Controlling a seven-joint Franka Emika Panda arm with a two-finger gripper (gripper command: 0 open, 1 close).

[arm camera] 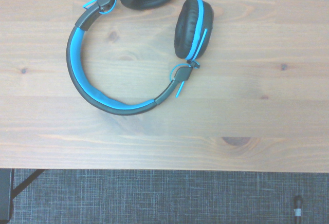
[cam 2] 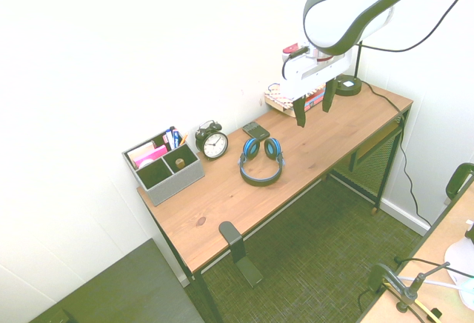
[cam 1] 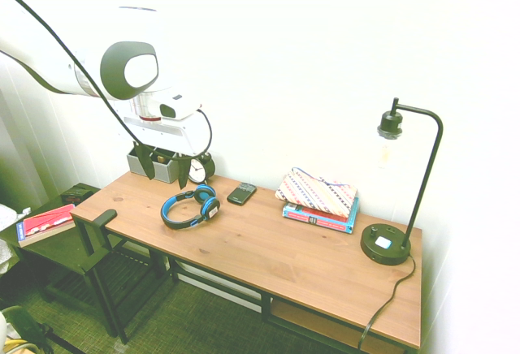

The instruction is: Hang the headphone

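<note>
Hovering above the table (cam 2: 215, 223), gripper (cam 2: 314, 117) points down, jaws spread wide, nothing between them. Headphone (cam 2: 261, 181) lies flat on the tabletop, blue and black, ear cups (arm camera: 193, 29) toward the wall, band curving toward the front edge; not touched by the jaws. Black hook (cam 2: 231, 235) sits at the front edge, flat piece on top, lower part dropping below the tabletop, headphone well apart from it. Behind the headphone, toward the wall: black twin-bell alarm clock (cam 2: 215, 145), upright, and a dark handheld device (cam 1: 241, 193) lying flat. Gray organizer (cam 2: 175, 188) next to the clock, pens (cam 2: 174, 138) and pink item (cam 2: 152, 155) in its compartments. Toward the other end: striped pouch (cam 1: 315, 191) resting on books (cam 1: 318, 218), then black desk lamp (cam 1: 386, 244) with cord running off the table. Red-covered book (cam 1: 47, 221) on a dark side surface (cam 1: 61, 252), beside the table. Wrist view shows headphone, wood grain, front edge, gray carpet (arm camera: 154, 198) below.
</note>
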